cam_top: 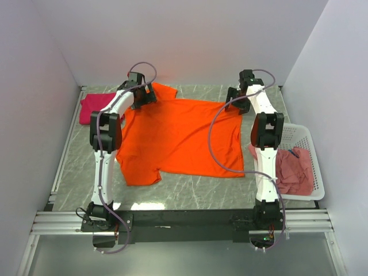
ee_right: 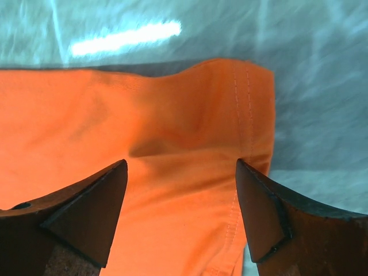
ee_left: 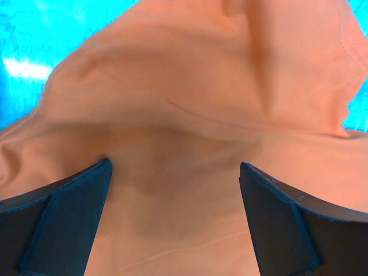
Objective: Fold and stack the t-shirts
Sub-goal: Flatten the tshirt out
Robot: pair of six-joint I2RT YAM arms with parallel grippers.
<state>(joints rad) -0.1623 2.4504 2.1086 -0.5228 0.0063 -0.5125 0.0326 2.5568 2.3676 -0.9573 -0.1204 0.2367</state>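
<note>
The spread shirt point(cam_top: 178, 138) lies on the worktop point(cam_top: 75, 172) before me; folded shirt point(cam_top: 92, 109) at ten o'clock; basket point(cam_top: 305, 135) holding shirts point(cam_top: 293, 169) at four.

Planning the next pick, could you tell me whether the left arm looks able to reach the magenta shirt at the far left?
Probably yes: the magenta shirt lies in the open just left of the left claw, which stands open over the orange shirt.
</note>
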